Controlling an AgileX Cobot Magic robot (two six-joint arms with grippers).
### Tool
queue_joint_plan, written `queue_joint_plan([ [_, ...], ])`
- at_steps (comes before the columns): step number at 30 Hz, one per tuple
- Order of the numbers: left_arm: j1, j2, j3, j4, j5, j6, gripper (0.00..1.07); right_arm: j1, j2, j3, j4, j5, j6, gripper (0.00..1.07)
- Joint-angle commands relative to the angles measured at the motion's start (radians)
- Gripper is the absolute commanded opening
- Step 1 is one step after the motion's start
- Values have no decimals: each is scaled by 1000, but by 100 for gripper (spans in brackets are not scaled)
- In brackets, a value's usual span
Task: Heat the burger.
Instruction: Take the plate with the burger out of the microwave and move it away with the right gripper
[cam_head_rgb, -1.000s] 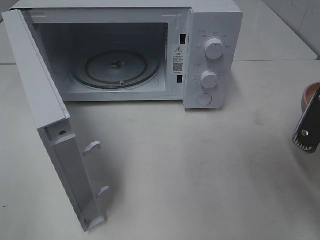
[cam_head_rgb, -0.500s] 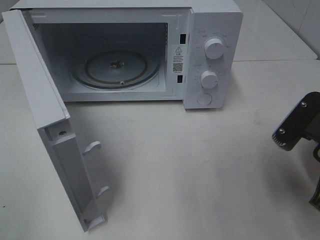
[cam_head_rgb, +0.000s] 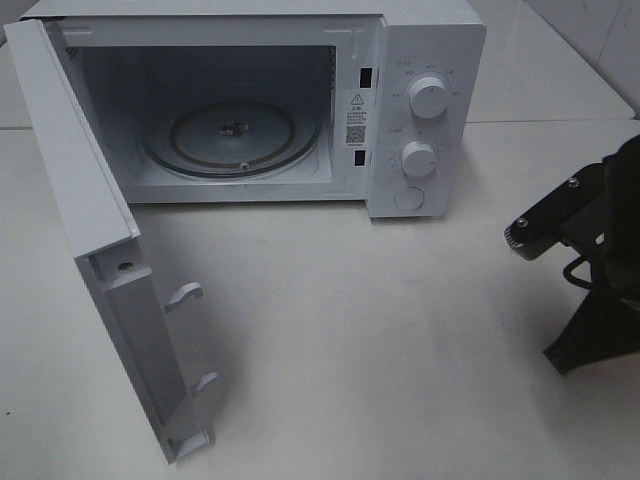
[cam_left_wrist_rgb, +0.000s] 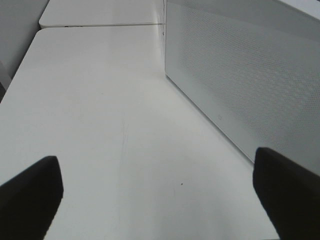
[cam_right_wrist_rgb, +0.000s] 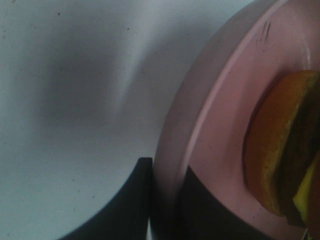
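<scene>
Two end effectors differ: the right end effector pinches the pink plate rim to carry the burger microwave-ward, the left end effector gapes empty.

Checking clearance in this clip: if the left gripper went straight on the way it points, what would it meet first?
Probably nothing near: the open left gripper points along the bare white tabletop, beside the open white perforated microwave door. Depth is unclear.
</scene>
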Motion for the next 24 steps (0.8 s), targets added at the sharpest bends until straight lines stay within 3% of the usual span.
queue_joint_plan([
  [1, 4, -21, 4, -2, -3, 3, 98, -5, 45, -19, -63, 50, 113, 3],
  [24, 4, -21, 4, -2, -3, 3, 98, -8, 362, -19, -171, -7, 419, 6],
])
